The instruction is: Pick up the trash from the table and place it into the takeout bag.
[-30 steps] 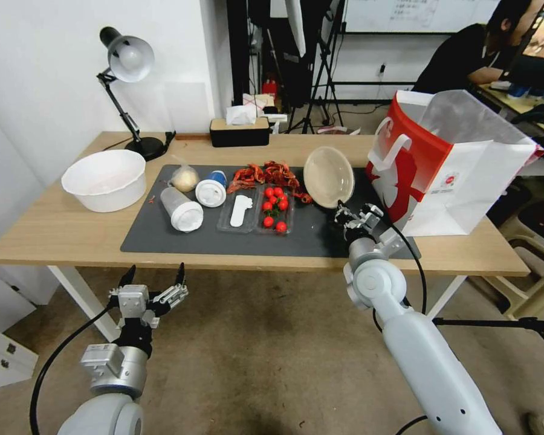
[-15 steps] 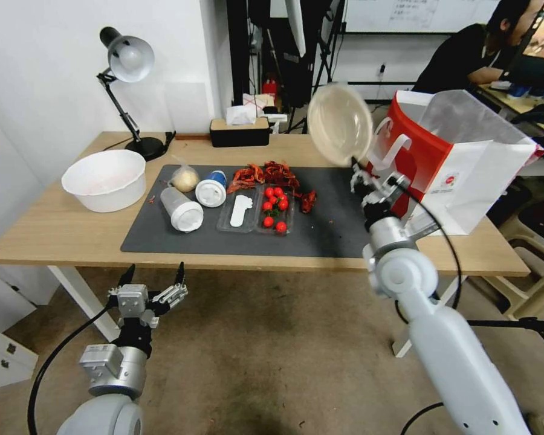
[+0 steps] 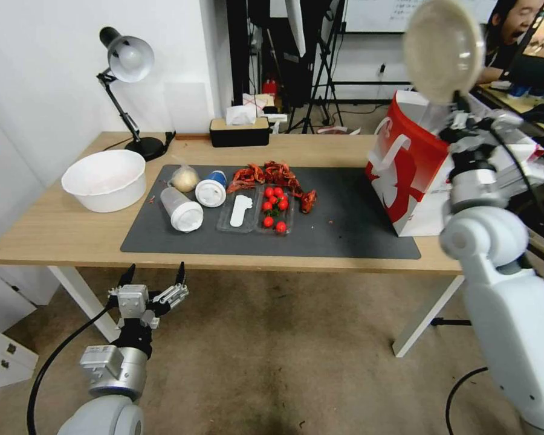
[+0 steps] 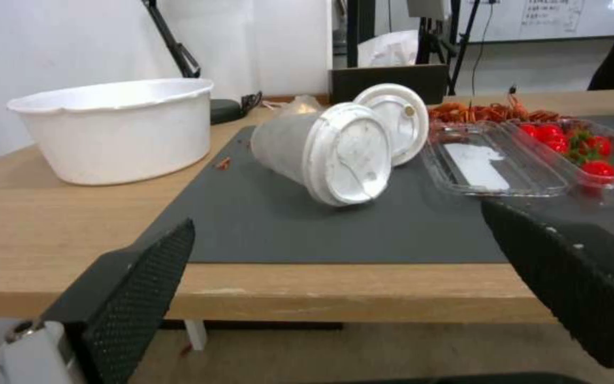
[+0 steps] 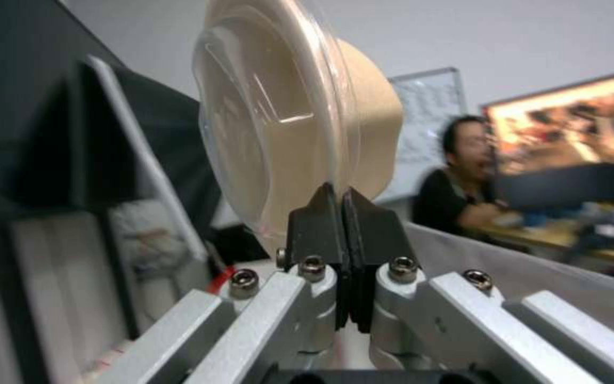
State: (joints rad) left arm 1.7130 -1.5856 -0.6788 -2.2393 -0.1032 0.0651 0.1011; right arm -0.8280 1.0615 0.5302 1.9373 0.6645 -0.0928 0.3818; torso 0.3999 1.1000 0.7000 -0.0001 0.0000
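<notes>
My right gripper [image 3: 461, 107] is shut on the rim of the beige round paper bowl [image 3: 443, 48], which has a clear lid. It holds the bowl on edge, high over the open top of the red and white takeout bag [image 3: 405, 175] at the table's right end. In the right wrist view the gripper [image 5: 340, 209] pinches the bowl's [image 5: 285, 122] rim. More trash lies on the dark mat [image 3: 350, 232]: a clear cup with white lid [image 3: 181, 210] [image 4: 321, 152], a blue-white cup [image 3: 211, 190] and a small clear bag with a yellowish lump [image 3: 184, 177]. My left gripper [image 3: 154, 283] [image 4: 349, 277] is held open in front of the table's [image 3: 54, 232] front edge.
A large white bowl [image 3: 106, 179] sits at the table's left, a clear tray of cherry tomatoes [image 3: 275, 208] mid-mat, red shell scraps [image 3: 272, 174] behind it. A desk lamp [image 3: 127, 60] and a tissue box [image 3: 239, 130] stand along the back edge.
My right arm has lifted the paper bowl off the mat and swung it up and to the right, to above the bag. The left arm has not moved.
</notes>
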